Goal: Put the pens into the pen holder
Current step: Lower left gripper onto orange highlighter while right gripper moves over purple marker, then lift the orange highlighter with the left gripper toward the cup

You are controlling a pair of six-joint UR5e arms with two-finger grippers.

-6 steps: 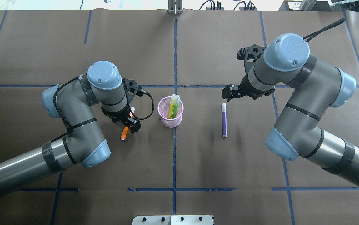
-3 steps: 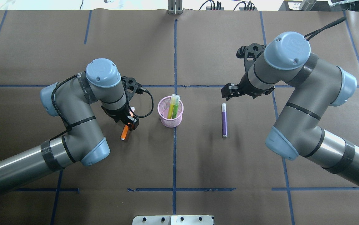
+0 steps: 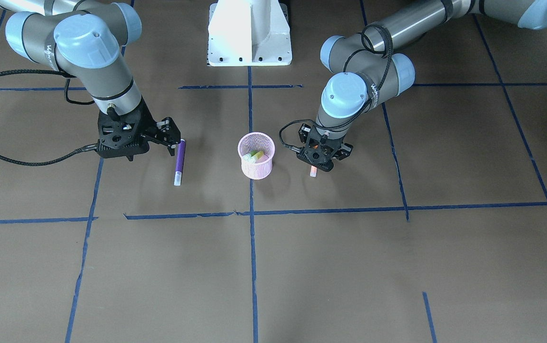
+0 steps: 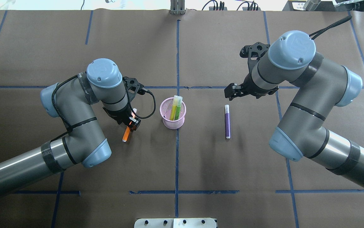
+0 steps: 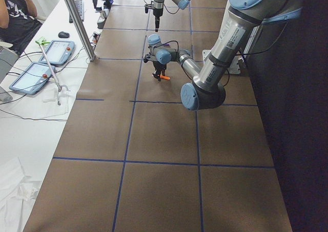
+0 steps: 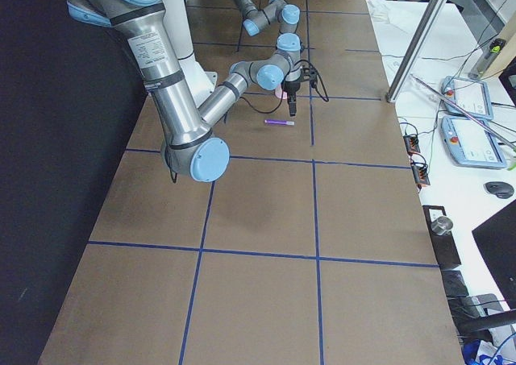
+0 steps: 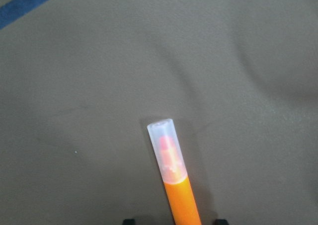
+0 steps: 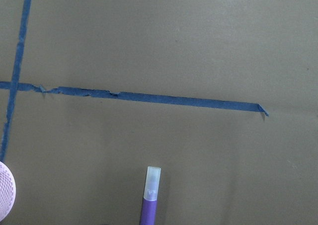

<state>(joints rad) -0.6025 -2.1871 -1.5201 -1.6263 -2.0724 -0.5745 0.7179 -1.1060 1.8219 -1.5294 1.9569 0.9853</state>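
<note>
The pink mesh pen holder [image 4: 182,122] stands at the table's middle [image 3: 256,167] with a yellow pen [image 4: 173,109] and a green pen [image 4: 177,110] in it. The orange pen [image 4: 126,134] lies flat left of it. My left gripper [image 4: 131,122] is low over it, closing, a finger on each side, as the left wrist view shows [image 7: 179,200]. The purple pen [image 4: 227,122] lies flat right of the holder. My right gripper [image 4: 231,92] hovers open just beyond its cap end [image 8: 153,178], empty.
Brown paper with blue tape lines [image 4: 177,57] covers the table. The white robot base [image 3: 249,33] is at the near edge. Cables and plugs [image 4: 220,5] sit at the far edge. An operator [image 5: 15,17] and tablets [image 5: 54,50] are off the table's side.
My left gripper has crept a little along the orange pen toward its cap and begun to close. My right gripper has drifted slightly away from the purple pen. The pens have not moved.
</note>
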